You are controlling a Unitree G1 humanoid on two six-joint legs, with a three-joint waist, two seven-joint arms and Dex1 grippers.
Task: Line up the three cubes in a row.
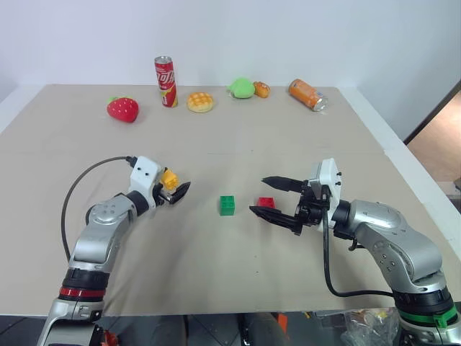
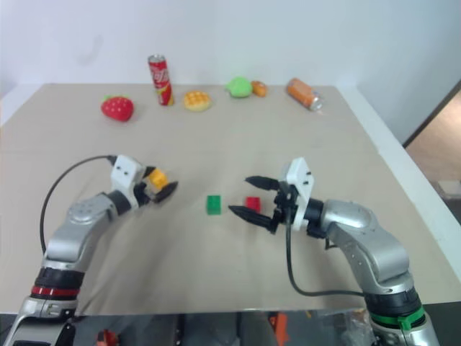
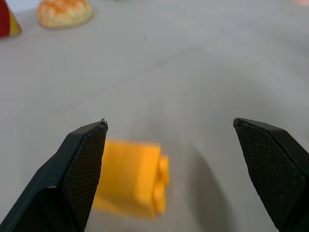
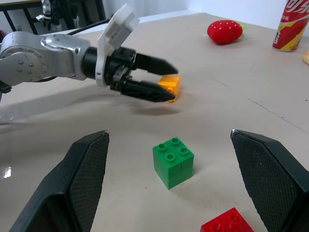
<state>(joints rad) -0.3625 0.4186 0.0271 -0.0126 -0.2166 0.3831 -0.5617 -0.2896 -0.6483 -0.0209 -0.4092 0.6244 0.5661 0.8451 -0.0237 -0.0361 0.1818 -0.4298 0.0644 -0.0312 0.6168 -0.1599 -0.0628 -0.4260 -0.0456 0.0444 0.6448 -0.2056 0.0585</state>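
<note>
The yellow-orange cube [image 3: 133, 176] lies on its side on the table, close by one finger of my left gripper [image 3: 169, 122], which is open around it. In the head view this cube [image 1: 169, 178] shows at the left gripper [image 1: 178, 189]. The green cube [image 1: 227, 205] stands upright in the middle of the table, with the red cube [image 1: 266, 203] just to its right. My right gripper [image 1: 258, 194] is open and hovers over the red cube, pointing left. From the right wrist, the green cube [image 4: 173, 160] lies ahead between the fingers and the red cube [image 4: 227, 223] is nearest.
Along the far edge are a red toy strawberry [image 1: 123, 109], an upright red can [image 1: 166, 81], a waffle-patterned bun [image 1: 200, 101], a green toy [image 1: 242, 88] with a small orange item [image 1: 261, 89], and an orange can [image 1: 307, 94] lying down.
</note>
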